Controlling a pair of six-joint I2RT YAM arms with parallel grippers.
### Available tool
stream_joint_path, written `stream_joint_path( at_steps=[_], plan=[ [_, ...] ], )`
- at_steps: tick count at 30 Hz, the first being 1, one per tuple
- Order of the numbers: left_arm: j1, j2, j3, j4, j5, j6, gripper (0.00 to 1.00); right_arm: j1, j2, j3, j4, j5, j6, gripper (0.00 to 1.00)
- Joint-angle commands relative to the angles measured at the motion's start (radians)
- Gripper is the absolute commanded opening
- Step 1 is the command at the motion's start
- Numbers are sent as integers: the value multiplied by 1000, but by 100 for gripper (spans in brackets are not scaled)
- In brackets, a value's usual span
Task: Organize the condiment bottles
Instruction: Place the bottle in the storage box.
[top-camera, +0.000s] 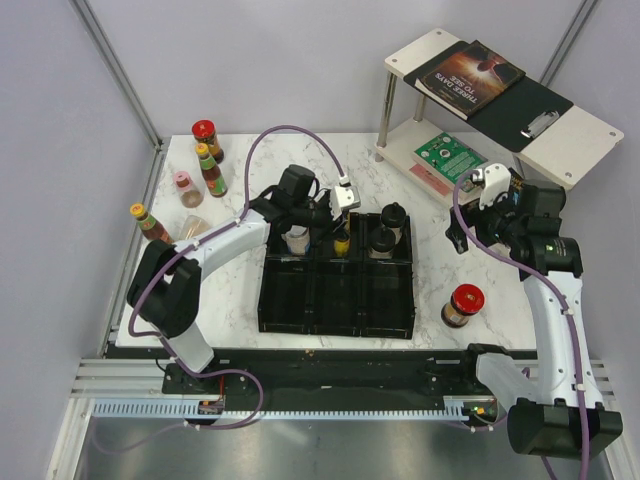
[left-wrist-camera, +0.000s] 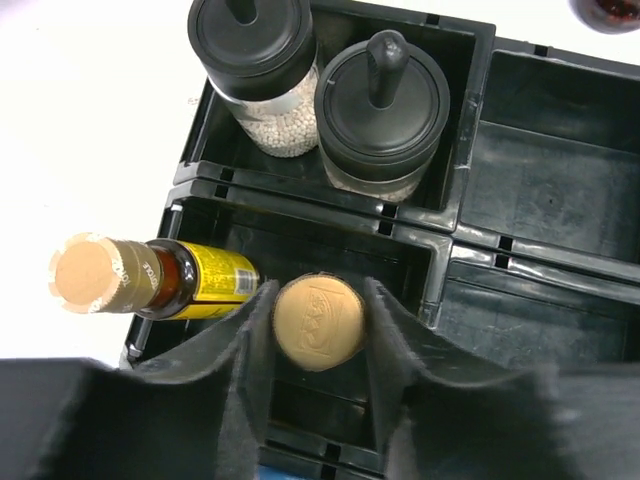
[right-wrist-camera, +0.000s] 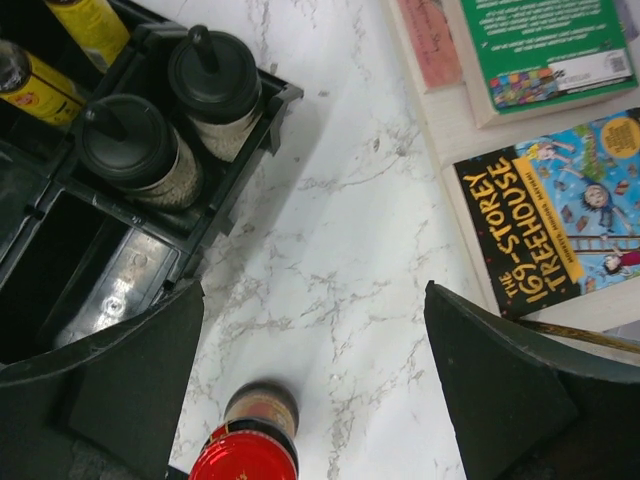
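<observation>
My left gripper (left-wrist-camera: 320, 292) straddles the tan-capped bottle (left-wrist-camera: 318, 325), which stands upright between my fingers in the tray (left-wrist-camera: 560, 190) compartment. I cannot tell whether I am pinching or merely flanking it.

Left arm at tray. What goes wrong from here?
1. Left gripper fingers hug the tan cap; lifting away may drag that bottle over.
2. The yellow-labelled bottle leans beside it, so a nudge might topple it.
3. Red-capped jar sits off-centre from the open right gripper; descent could clip it.
</observation>
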Motion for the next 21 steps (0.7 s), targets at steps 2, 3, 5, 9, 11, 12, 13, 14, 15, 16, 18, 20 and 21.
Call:
stream_joint_path(
  at_steps=[2, 3, 5, 9, 11, 12, 13, 14, 15, 16, 18, 20, 21],
  plan=[
    [-6, -15, -32, 26, -5, -6, 81, -2, 13, 36, -106, -20, -90, 98],
    [-4, -24, -39, 24, -6, -6, 95, -3, 5, 28, -126, -12, -101, 98],
    [-6, -52, -42, 21, -15, -9, 100, -3, 0, 25, -147, 12, -136, 98],
    [-6, -105, -39, -8, -35, -11, 99, -3, 2, 25, -241, 24, -193, 98],
    [-4, -135, -32, -22, -49, -12, 100, -2, 11, 23, -282, 20, -224, 98],
    [-4, -164, -23, -35, -55, -15, 100, -2, 16, 20, -320, 23, -254, 98],
    [-3, -179, -18, -41, -73, -20, 99, -2, 16, 19, -337, 23, -267, 98],
    [-3, -194, -12, -48, -83, -22, 99, -2, 14, 11, -354, 23, -277, 98],
    [-3, -228, -3, -67, -97, -22, 100, -2, 8, 8, -383, 17, -305, 98],
    [-4, -243, 5, -75, -141, -25, 99, -2, 5, 3, -396, 12, -316, 98],
    [-4, -271, 33, -119, -204, -26, 99, -3, -1, -1, -446, 2, -346, 98],
    [-1, -314, 45, -147, -288, -25, 99, -2, 2, -6, -480, 1, -391, 98],
    [0, -329, 39, -155, -319, -26, 100, -2, 3, -12, -504, 5, -403, 98]
  ],
)
